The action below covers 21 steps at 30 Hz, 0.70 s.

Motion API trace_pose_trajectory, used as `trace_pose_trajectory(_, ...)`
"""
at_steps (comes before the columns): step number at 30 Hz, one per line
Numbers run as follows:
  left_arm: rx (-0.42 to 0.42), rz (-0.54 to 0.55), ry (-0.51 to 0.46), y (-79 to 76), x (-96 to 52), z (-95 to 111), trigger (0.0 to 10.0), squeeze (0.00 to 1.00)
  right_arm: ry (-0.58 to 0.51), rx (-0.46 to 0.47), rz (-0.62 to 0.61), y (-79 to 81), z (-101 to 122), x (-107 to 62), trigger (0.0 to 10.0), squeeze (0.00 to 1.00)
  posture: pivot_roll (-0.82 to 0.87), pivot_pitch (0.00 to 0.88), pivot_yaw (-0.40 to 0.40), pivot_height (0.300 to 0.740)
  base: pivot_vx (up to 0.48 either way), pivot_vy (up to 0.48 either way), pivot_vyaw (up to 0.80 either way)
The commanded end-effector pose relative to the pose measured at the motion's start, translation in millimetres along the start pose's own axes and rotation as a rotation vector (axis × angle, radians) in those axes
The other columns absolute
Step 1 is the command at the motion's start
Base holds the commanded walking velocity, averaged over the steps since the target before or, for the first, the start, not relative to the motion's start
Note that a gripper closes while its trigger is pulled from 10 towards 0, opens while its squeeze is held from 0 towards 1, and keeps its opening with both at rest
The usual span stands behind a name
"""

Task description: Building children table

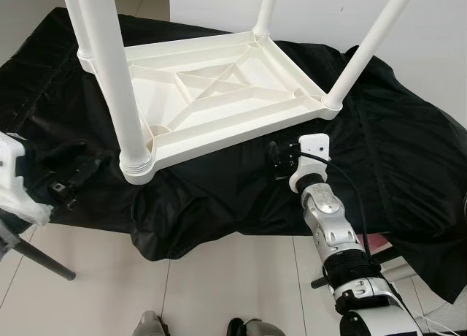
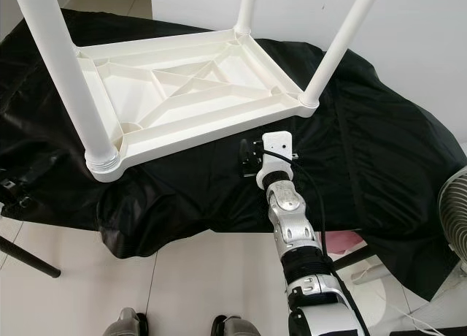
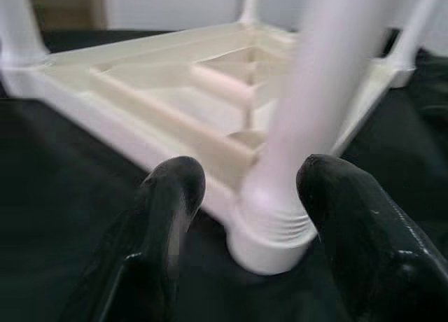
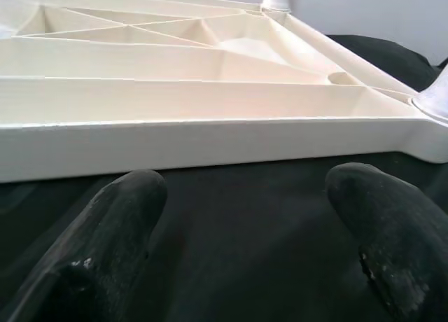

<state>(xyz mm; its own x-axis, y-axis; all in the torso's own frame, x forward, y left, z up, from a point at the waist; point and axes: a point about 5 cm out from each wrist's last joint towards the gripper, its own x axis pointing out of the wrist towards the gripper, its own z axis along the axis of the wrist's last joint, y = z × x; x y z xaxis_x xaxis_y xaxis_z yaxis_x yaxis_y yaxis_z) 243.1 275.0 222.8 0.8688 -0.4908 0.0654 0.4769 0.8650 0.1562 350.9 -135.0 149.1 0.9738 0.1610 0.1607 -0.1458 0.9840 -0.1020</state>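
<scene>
My two black fingers (image 4: 112, 245) stand apart at the lower left and lower right of the frame, holding nothing, over black cloth (image 4: 245, 231), with the cream side rail of the upturned table (image 4: 210, 140) running across just beyond them, ribbed underside above.

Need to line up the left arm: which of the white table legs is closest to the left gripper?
The near-left white plastic leg, at the upturned table's corner nearest the robot. Its threaded base sits just ahead of the open left gripper; the other three legs stand farther back.

Table legs (image 1: 109, 66) cut off above, left hand (image 3: 245, 196) blurred
</scene>
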Motion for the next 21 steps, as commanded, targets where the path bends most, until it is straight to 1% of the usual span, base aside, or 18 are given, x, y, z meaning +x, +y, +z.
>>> trace_pose_trajectory(1, 0.029, -0.044, 0.014, 1.5, -0.6, -0.9, 10.0, 0.0, 0.003, -0.003, -0.003, -8.4, -3.2, -1.5, 10.0, 0.0, 0.12, 0.11, -0.125, 0.74, 0.0, 0.0, 0.0)
trace_pose_trajectory(2, 0.041, -0.01, 0.029, 8.0, 4.3, -2.8, 10.0, 0.0, -0.007, 0.009, 0.002, -7.5, -1.9, -1.1, 10.0, 0.0, 0.12, 0.096, -0.114, 0.74, 0.0, 0.0, 0.0)
trace_pose_trajectory(3, 0.041, -0.01, 0.029, 8.0, 4.3, -2.8, 10.0, 0.0, -0.007, 0.009, 0.002, -7.5, -1.9, -1.1, 10.0, 0.0, 0.12, 0.096, -0.114, 0.74, 0.0, 0.0, 0.0)
trace_pose_trajectory(4, 0.063, 0.016, 0.047, 12.3, 9.0, -4.7, 10.0, 0.0, -0.015, 0.019, 0.01, -6.5, -1.1, -0.7, 10.0, 0.0, 0.13, 0.096, -0.111, 0.74, 0.0, 0.0, 0.0)
trace_pose_trajectory(6, 0.063, 0.016, 0.047, 12.3, 9.0, -4.7, 10.0, 0.0, -0.015, 0.019, 0.01, -6.5, -1.1, -0.7, 10.0, 0.0, 0.13, 0.096, -0.111, 0.74, 0.0, 0.0, 0.0)
trace_pose_trajectory(7, 0.076, 0.045, 0.065, 16.5, 16.5, -7.4, 10.0, 0.0, -0.029, 0.044, 0.035, -3.8, 0.6, -0.8, 10.0, 0.0, 0.13, 0.086, -0.111, 0.74, 0.0, 0.0, 0.0)
trace_pose_trajectory(9, 0.076, 0.045, 0.065, 16.5, 16.5, -7.4, 10.0, 0.0, -0.029, 0.044, 0.035, -3.8, 0.6, -0.8, 10.0, 0.0, 0.13, 0.086, -0.111, 0.74, 0.0, 0.0, 0.0)
trace_pose_trajectory(10, 0.069, 0.044, 0.05, 14.0, 28.3, -9.0, 10.0, 0.0, -0.047, 0.058, 0.065, -1.9, 3.0, -1.5, 10.0, 0.0, 0.11, 0.076, -0.096, 0.74, 0.0, 0.0, 0.0)
trace_pose_trajectory(11, 0.089, 0.028, 0.039, 5.2, 41.4, -10.7, 10.0, 0.0, -0.054, 0.06, 0.075, -4.9, 3.4, -3.0, 10.0, 0.0, 0.1, 0.068, -0.097, 0.74, 0.0, 0.0, 0.0)
trace_pose_trajectory(12, 0.089, 0.028, 0.039, 5.2, 41.4, -10.7, 10.0, 0.0, -0.054, 0.06, 0.075, -4.9, 3.4, -3.0, 10.0, 0.0, 0.1, 0.068, -0.097, 0.74, 0.0, 0.0, 0.0)
trace_pose_trajectory(14, 0.075, -0.009, 0.005, -11.6, 62.3, -13.8, 10.0, 0.0, -0.045, 0.058, 0.04, -13.4, 0.6, -6.6, 10.0, 0.0, 0.09, 0.066, -0.097, 0.74, 0.0, 0.0, 0.0)
trace_pose_trajectory(15, 0.075, -0.009, 0.005, -11.6, 62.3, -13.8, 10.0, 0.0, -0.045, 0.058, 0.04, -13.4, 0.6, -6.6, 10.0, 0.0, 0.09, 0.066, -0.097, 0.74, 0.0, 0.0, 0.0)
trace_pose_trajectory(17, 0.073, -0.034, -0.007, -20.6, 73.4, -16.6, 10.0, 0.0, -0.034, 0.058, 0.008, -16.5, -2.8, -9.7, 10.0, 0.0, 0.07, 0.061, -0.094, 0.74, 0.0, 0.0, 0.0)
trace_pose_trajectory(18, 0.073, -0.034, -0.007, -20.6, 73.4, -16.6, 10.0, 0.0, -0.034, 0.058, 0.008, -16.5, -2.8, -9.7, 10.0, 0.0, 0.07, 0.061, -0.094, 0.74, 0.0, 0.0, 0.0)
trace_pose_trajectory(19, 0.071, -0.052, -0.015, -24.7, 79.4, -17.6, 10.0, 0.0, -0.032, 0.062, -0.001, -16.3, -4.1, -11.1, 10.0, 0.0, 0.06, 0.06, -0.094, 0.74, 0.0, 0.0, 0.0)
trace_pose_trajectory(20, 0.064, -0.081, -0.041, -32.7, 89.8, -16.5, 10.0, 0.0, -0.026, 0.066, -0.015, -16.7, -6.2, -13.0, 10.0, 0.0, 0.06, 0.061, -0.095, 0.74, 0.0, 0.0, 0.0)
trace_pose_trajectory(21, 0.064, -0.081, -0.041, -32.7, 89.8, -16.5, 10.0, 0.0, -0.026, 0.066, -0.015, -16.7, -6.2, -13.0, 10.0, 0.0, 0.06, 0.061, -0.095, 0.74, 0.0, 0.0, 0.0)
